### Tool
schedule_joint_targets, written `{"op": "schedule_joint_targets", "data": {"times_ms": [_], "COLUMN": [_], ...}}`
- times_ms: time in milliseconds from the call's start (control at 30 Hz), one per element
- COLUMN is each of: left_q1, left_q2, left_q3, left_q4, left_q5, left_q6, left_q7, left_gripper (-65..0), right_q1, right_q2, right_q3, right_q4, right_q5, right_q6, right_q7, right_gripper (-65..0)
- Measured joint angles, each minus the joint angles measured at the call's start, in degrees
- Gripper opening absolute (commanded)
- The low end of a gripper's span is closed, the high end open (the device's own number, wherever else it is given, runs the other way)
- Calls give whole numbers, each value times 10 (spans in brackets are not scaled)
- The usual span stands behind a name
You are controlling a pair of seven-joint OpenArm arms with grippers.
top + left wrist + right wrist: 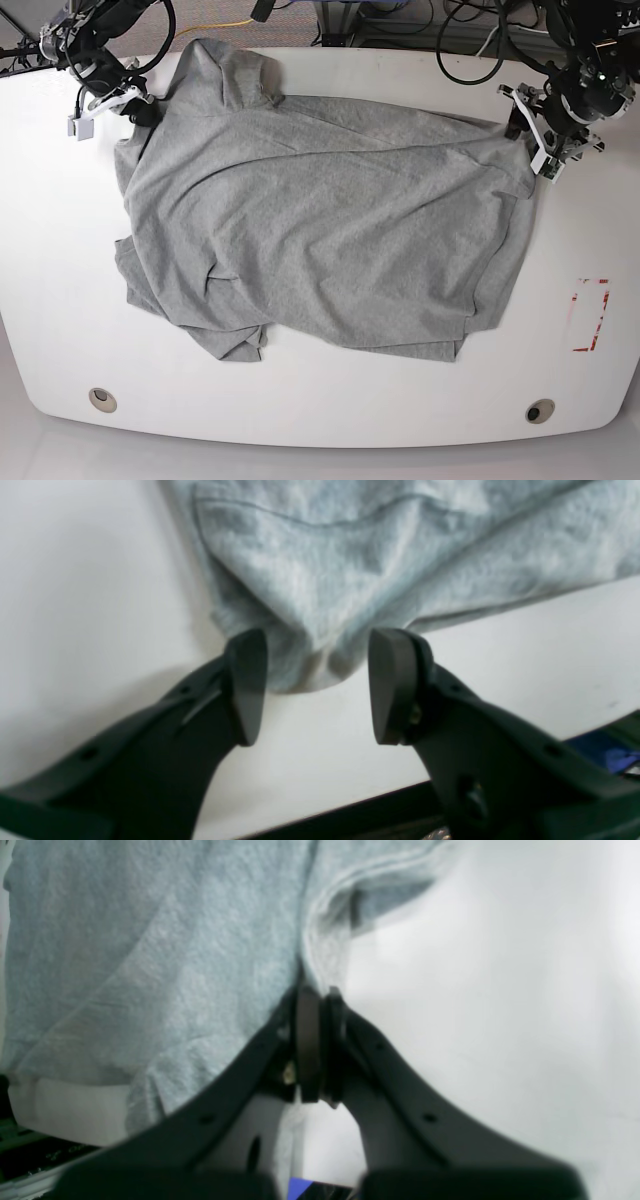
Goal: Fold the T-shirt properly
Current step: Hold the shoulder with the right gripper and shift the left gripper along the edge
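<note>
The T-shirt (320,220) lies spread and wrinkled across the white table (300,400), plain grey side up, with a bunched fold at its front left. In the base view my left gripper (521,124) is at the shirt's far right corner. The left wrist view shows it (317,640) open, with its fingers either side of a rounded corner of the cloth (350,570). My right gripper (142,110) sits at the shirt's far left edge. In the right wrist view it (315,992) is shut on a hemmed edge of the grey cloth (150,965).
A red dashed rectangle (590,315) is marked on the table at the right. Two round holes (101,399) (540,411) sit near the front edge. Cables lie beyond the table's far edge. In the left wrist view the table's edge (350,805) runs close behind my fingers.
</note>
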Motion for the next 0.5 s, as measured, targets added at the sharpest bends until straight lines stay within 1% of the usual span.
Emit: {"op": "schedule_joint_targets", "data": {"times_ms": [67, 133, 233, 333, 400, 500], "left_q1": [-4, -21, -51, -71, -92, -130], "left_q2": [-3, -2, -7, -7, -3, -3], "left_q3": [-2, -20, -38, -39, -39, -38], "left_q4": [0, 0, -2, -20, -43, -98], "left_q5": [-25, -40, -23, -34, -34, -16], "left_q6": [0, 0, 1, 1, 0, 1], "left_q7": [-1, -1, 3, -6, 1, 3], "left_gripper": [-344, -344, -344, -344, -344, -344], "right_q1": [0, 0, 0, 0, 0, 1], "right_q2": [0, 1, 2, 2, 2, 7], "right_q3": [0, 0, 0, -7, -13, -23], "right_q4": [0, 0, 0, 0, 0, 0], "right_q5": [0, 0, 0, 0, 0, -1], "right_q6": [0, 0, 0, 0, 0, 0], "right_q7": [0, 0, 0, 0, 0, 0], "right_gripper": [-650, -650, -650, -650, -650, -650]}}
